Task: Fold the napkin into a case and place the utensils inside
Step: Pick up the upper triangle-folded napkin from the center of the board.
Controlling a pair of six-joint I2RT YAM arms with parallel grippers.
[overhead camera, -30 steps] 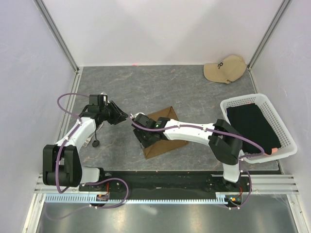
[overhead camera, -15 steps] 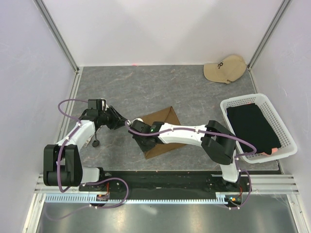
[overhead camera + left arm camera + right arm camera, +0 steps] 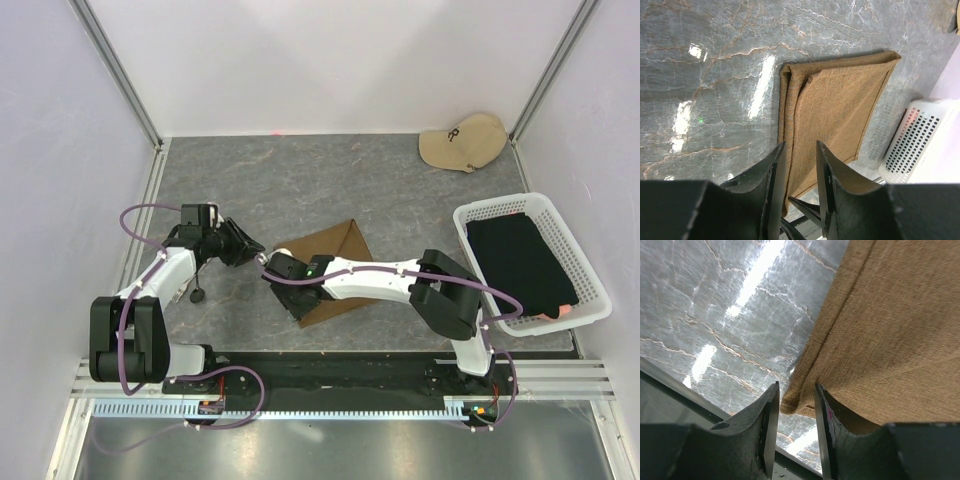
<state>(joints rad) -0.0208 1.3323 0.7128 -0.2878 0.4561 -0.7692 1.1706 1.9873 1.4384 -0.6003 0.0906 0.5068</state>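
One napkin (image 3: 338, 252), olive-brown, coarse matte weave, folded into flat rectangle with doubled edges, lying mid-tabletop (image 3: 300, 180) of grey veined stone. Two arms — right arm stretched low leftward, right pincer (image 3: 796, 390) open just above napkin's near corner. Left pincer (image 3: 799, 145) slightly parted, nothing between, pointing toward napkin.

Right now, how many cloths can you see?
2. A brown napkin lies in the middle; a black cloth fills the white basket. Others may hide beneath it.
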